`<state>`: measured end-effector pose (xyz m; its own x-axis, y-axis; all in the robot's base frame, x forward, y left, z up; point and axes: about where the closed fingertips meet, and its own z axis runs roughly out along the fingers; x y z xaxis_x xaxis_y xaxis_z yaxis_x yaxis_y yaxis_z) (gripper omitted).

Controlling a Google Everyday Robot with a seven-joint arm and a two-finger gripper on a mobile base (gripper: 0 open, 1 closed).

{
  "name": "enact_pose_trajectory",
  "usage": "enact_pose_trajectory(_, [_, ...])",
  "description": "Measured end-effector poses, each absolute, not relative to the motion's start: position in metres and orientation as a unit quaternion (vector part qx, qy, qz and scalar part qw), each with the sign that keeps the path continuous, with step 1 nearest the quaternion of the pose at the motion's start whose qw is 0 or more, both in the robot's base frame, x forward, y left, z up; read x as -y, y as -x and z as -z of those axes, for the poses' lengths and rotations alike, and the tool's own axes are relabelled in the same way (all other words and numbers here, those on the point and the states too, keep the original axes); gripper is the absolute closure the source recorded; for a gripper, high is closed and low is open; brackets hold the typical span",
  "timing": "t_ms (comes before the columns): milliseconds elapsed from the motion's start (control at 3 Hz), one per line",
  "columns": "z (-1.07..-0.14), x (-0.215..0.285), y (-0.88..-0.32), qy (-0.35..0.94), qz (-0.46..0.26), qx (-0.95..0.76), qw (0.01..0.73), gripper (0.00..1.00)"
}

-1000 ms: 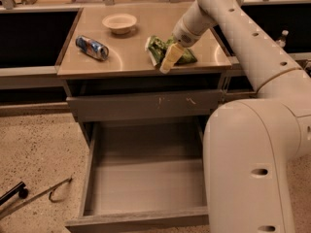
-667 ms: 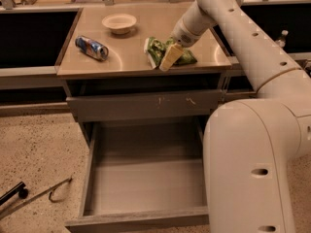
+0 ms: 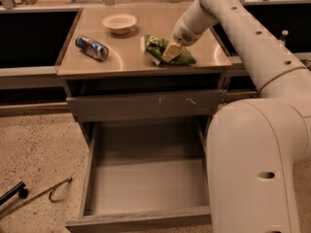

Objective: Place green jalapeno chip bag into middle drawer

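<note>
The green jalapeno chip bag (image 3: 156, 46) lies flat on the tan counter top (image 3: 121, 64), right of centre near the front edge. My gripper (image 3: 170, 53) comes down from the upper right and rests on the middle of the bag, covering part of it. The middle drawer (image 3: 89, 174) stands pulled out below the counter, its grey floor bare. My own body hides the drawer's right side.
A white bowl (image 3: 119, 22) and a blue-and-silver can (image 3: 91, 47) sit on the counter left of the bag. A shut drawer front with pale scratches (image 3: 146, 105) is above the open drawer. My white base (image 3: 252, 169) fills the right foreground. A black-handled tool (image 3: 29, 195) lies on the floor at left.
</note>
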<state>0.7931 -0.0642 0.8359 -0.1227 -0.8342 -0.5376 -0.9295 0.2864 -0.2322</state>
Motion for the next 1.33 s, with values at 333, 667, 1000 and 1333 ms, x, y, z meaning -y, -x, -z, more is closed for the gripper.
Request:
enact_pose_trajectory(333, [-0.846,0.056,-0.761,0.613,-0.11,-0.728,0.286,0.88])
enact_pose_trajectory(667, [-0.85,0.048,-0.718,0.629,-0.154,-0.708,0.28,1.0])
enact_pose_trajectory(1000, [-0.838,0.046,-0.677,0.633,-0.193,-0.703,0.26,1.0])
enact_pose_trajectory(1333, [-0.837,0.045,-0.677,0.633,-0.193,-0.703,0.259,1.0])
